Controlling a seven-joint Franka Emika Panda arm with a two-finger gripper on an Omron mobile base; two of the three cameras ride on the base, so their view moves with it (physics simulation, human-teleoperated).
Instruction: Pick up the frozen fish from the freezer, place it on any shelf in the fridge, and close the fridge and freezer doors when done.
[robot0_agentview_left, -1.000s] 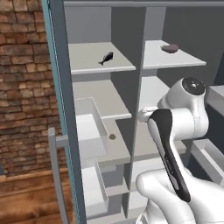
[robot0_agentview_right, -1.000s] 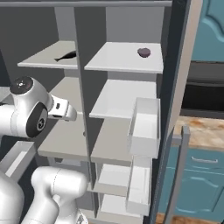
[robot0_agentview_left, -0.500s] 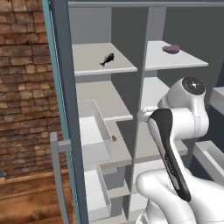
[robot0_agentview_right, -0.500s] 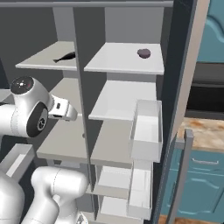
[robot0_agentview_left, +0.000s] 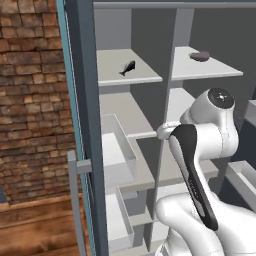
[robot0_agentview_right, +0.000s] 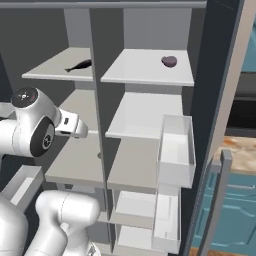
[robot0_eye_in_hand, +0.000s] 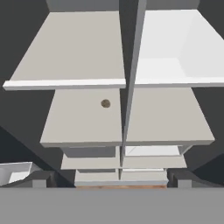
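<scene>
Left base view: the frozen fish lies on the freezer's top shelf, well above the arm.

Right base view: a maroon lump sits on the fridge shelf; grabbing it would be a mistake.

Hand view: end effector fingers spread, empty, aimed at lower shelves; reaching from here could miss the fish.

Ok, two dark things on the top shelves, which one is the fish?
The frozen fish is the slim black one with a forked tail, on the left compartment's top shelf; the maroon lump on the right one is rounded.
</scene>
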